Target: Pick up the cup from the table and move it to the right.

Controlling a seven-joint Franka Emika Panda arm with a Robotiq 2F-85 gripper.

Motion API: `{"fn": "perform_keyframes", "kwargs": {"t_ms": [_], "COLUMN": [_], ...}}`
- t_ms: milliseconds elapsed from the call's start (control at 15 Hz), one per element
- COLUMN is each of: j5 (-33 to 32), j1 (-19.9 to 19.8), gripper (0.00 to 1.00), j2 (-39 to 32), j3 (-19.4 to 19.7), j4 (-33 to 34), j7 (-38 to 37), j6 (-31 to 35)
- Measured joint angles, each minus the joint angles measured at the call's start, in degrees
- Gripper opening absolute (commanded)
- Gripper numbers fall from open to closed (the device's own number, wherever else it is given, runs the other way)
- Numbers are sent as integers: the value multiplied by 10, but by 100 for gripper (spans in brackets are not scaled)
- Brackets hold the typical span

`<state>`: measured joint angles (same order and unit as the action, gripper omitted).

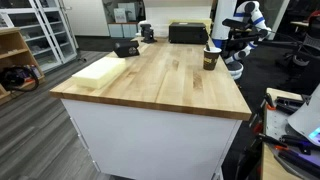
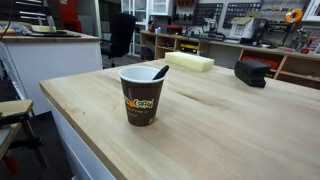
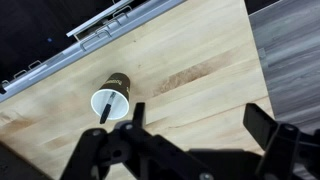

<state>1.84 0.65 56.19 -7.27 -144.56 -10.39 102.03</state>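
Exterior view: small dark brown tapered cup [image 1: 211,59] stands upright on the light butcher-block wooden bench [image 1: 160,85], near its far edge and close to the white-and-black robot arm [image 1: 245,30]. A pale yellow flat slab [image 1: 98,70] and a black boxy device [image 1: 126,47] sit well apart from it. Exterior view, close: cup [image 2: 141,95] bears an orange marking, with a dark stick [image 2: 160,72] leaning inside. Wrist view: claw [image 3: 198,125] released, fingers spread wide over bare wood, grasping nothing. The cup [image 3: 110,100] stands outside them, just beside one finger.
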Motion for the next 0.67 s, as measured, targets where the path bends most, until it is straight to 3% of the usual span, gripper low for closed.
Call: {"fn": "perform_keyframes", "kwargs": {"t_ms": [667], "j5": [0], "j1": [0], "gripper": [100], "j2": [0], "j3": [0], "j4": [0], "j7": [0], "j6": [0]}}
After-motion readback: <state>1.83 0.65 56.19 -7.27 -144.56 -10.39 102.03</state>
